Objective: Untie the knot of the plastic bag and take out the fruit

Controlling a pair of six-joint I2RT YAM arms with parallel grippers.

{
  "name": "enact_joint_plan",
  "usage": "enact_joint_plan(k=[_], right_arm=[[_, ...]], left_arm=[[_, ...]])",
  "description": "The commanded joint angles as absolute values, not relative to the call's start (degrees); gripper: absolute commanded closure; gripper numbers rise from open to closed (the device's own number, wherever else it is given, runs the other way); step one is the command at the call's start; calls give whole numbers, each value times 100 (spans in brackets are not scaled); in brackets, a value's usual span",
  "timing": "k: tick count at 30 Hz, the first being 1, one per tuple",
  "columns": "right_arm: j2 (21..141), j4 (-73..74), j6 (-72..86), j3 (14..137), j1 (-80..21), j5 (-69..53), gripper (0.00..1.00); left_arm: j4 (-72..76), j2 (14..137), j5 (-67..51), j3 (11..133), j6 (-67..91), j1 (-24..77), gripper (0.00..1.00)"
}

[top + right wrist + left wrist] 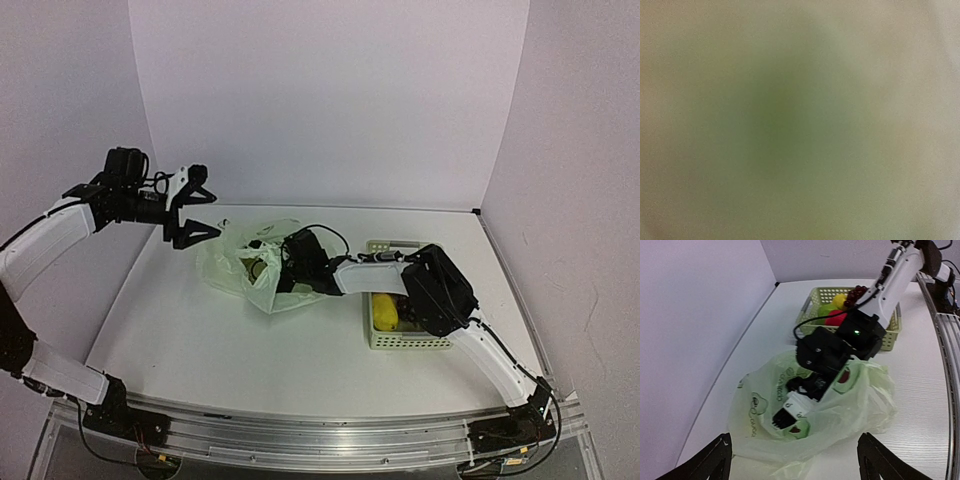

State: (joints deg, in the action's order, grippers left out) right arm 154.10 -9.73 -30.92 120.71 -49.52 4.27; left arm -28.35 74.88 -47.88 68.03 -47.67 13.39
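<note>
The plastic bag (238, 268) lies crumpled on the table left of centre, its mouth open upward; no knot shows. My right gripper (268, 266) reaches inside the bag, and in the left wrist view its tip (784, 418) sits deep in the bag (860, 405). I cannot tell how its jaws stand. The right wrist view is only a green blur of plastic (790, 120). A brownish round shape (257, 268) shows inside the bag. My left gripper (197, 213) is open and empty, held high above the bag's left; its fingertips (715, 460) frame the bag.
A pale green lattice basket (408, 342) stands right of the bag and holds a yellow fruit (385, 312). In the left wrist view the basket (810, 302) holds yellow, green and red fruit and dark grapes (857, 292). The right arm (440, 290) crosses over it.
</note>
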Motion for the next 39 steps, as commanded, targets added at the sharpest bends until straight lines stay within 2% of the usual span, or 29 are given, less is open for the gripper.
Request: enact_joint_plan(k=[1, 4, 6, 12, 14, 17, 20, 25, 28, 34, 39], right_arm=[[15119, -919, -2757, 11992, -4948, 370, 22], [15143, -947, -2550, 12051, -4958, 322, 22], [15139, -966, -2463, 12059, -4980, 300, 22], [15108, -973, -2382, 12075, -5053, 291, 22], [15110, -976, -2334, 12093, -5071, 291, 22], [15103, -976, -2225, 12097, -5083, 276, 22], [15086, -978, -2162, 12085, -5094, 290, 23], [15057, -985, -2233, 12036, -5139, 409, 23], [15027, -989, -2554, 12014, -5223, 466, 23], [14948, -1055, -2948, 11997, -5345, 699, 23], [14925, -1106, -3284, 11994, -5382, 917, 23]], left_arm=[[-2968, 8119, -4854, 7770, -4328, 757, 14], [-2889, 9038, -4180, 8236, -3813, 608, 19], [-2351, 9322, -3911, 8060, -3459, 608, 21], [-837, 9765, -3559, 7546, -2175, 604, 13], [-1008, 10108, -3738, 7861, -1938, 600, 13], [-2415, 11402, -4001, 9665, -1494, 591, 14], [-3379, 12414, -4276, 10977, -1163, 584, 4], [-3252, 12669, -4542, 10512, -1174, 664, 3], [-3457, 12848, -4631, 10291, -1214, 835, 9], [-3512, 13200, -5196, 10449, -913, 1109, 26], [-4167, 13281, -5492, 10351, -1579, 1392, 39]])
